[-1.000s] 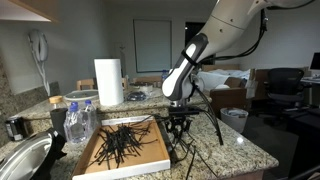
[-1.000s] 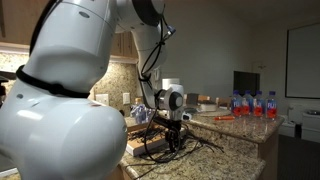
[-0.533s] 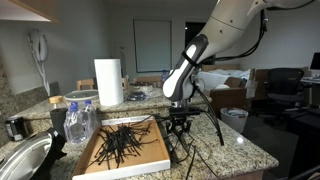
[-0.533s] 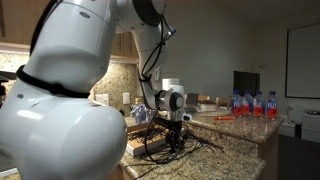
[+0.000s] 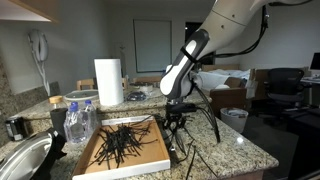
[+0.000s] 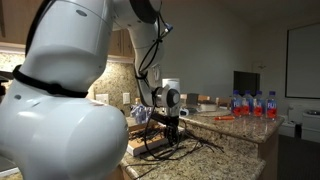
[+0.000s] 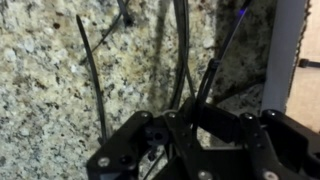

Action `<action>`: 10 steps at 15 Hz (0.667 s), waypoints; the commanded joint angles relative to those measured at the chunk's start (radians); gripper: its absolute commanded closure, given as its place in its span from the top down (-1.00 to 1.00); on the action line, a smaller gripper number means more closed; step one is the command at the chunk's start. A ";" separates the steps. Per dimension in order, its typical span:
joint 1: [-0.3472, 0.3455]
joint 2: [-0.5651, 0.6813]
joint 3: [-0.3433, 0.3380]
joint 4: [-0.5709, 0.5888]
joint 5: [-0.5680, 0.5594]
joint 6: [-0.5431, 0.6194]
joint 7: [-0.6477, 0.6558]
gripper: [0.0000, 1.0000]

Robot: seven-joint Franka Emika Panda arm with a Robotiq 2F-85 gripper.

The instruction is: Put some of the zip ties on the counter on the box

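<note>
Above the speckled granite counter (image 5: 238, 150), the gripper (image 5: 174, 124) has its fingers pressed together on a few black zip ties (image 7: 182, 45), whose loose ends trail onto the stone. It hangs just beside the box (image 5: 140, 163), where more zip ties lie heaped.

polished granite counter (image 7: 50, 90), black plastic zip ties (image 7: 93, 80), matt cardboard box (image 5: 152, 150)
</note>
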 commanded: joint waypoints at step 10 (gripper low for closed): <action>0.034 -0.215 0.077 0.028 -0.181 -0.078 0.057 -0.86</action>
